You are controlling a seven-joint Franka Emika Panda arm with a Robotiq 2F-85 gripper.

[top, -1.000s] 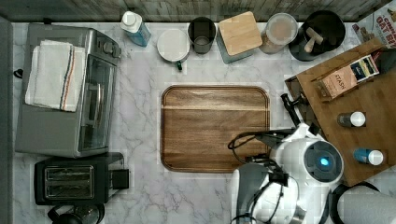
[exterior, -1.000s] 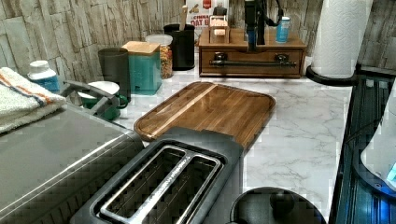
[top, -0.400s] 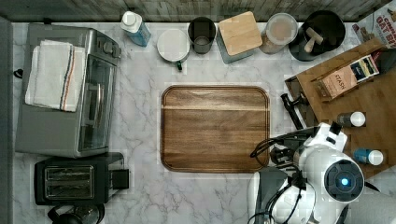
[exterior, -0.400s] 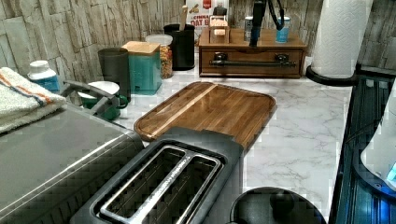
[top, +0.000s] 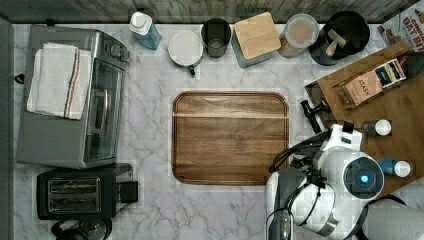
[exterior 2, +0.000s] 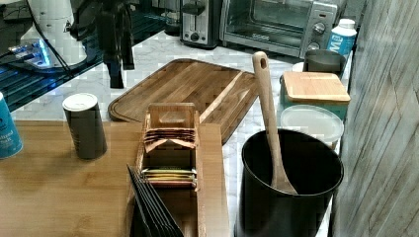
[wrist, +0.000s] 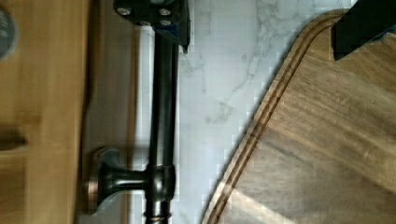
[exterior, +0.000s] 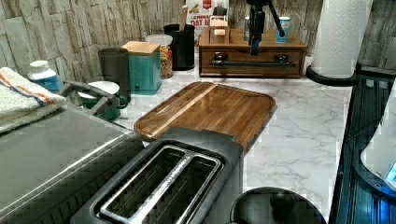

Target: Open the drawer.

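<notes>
The black two-finger gripper (exterior: 254,45), fingers apart, has moved off the wood-grain cutting board (exterior: 210,109) to above the thin black bar handle (wrist: 162,116) of the brown wooden drawer (exterior: 252,70), which sits, apparently shut, at the left view's far end; grasping follows.

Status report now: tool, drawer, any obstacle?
Tool open, hanging above the bar handle, not gripping. Drawer shut. Cutting board lies before it, apart from the front.

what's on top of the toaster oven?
A folded white towel with orange and dark stripes lies on the toaster oven. Whatever is under the towel is covered.
</notes>
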